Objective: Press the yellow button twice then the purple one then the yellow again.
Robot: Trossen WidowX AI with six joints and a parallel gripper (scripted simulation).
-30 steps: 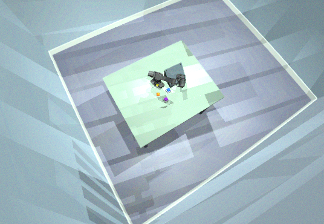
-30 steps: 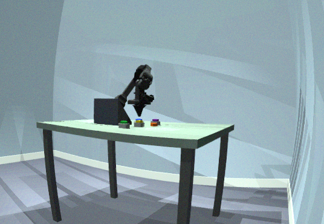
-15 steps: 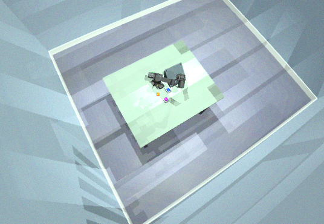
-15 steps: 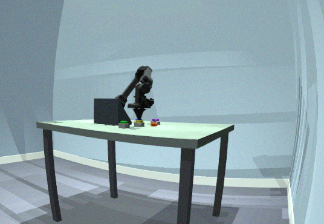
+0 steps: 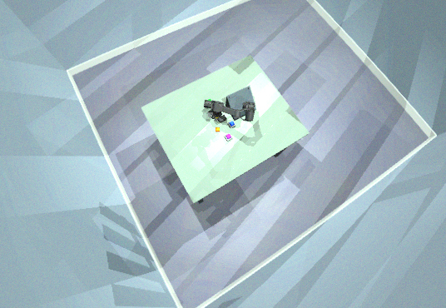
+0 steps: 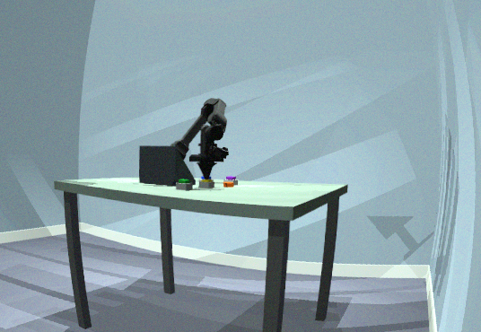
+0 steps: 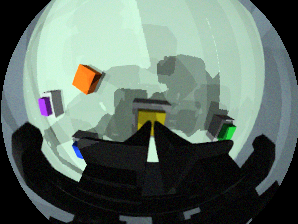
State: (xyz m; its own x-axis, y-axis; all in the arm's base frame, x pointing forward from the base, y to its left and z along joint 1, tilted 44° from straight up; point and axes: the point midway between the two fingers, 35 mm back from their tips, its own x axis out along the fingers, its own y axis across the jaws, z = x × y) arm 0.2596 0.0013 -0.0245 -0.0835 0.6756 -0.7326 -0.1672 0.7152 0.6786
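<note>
On the pale green table point(image 6: 287, 205) four buttons and one block sit close together in front of the arm's dark base box point(image 6: 157, 165). From the side view, the green button point(image 6: 184, 182) is nearest the box, the yellow button point(image 6: 206, 183) comes next, then the orange block point(image 6: 229, 184), with the purple button point(image 6: 231, 179) just behind it. A blue button point(image 5: 231, 124) lies beside the base in the top view, near the block point(image 5: 217, 129) and the purple button point(image 5: 228, 137).

Through the wrist camera, the yellow button point(image 7: 150, 120) sits dead centre just past the fingertips, the green one point(image 7: 226, 132) off to the right, the block point(image 7: 87, 78) up and to the left, the purple button point(image 7: 45, 106) at the far left, and the blue one point(image 7: 79, 151) low on the left, partly hidden by the gripper body. Nothing lies between the tip and the yellow cap.

The arm rises from the box to a high elbow, then folds straight down, so the gripper point(image 6: 206, 171) points vertically at the yellow button. Its fingers are pressed together into a narrow wedge with nothing between them. The tip stands right at the cap; whether it touches cannot be told.
</note>
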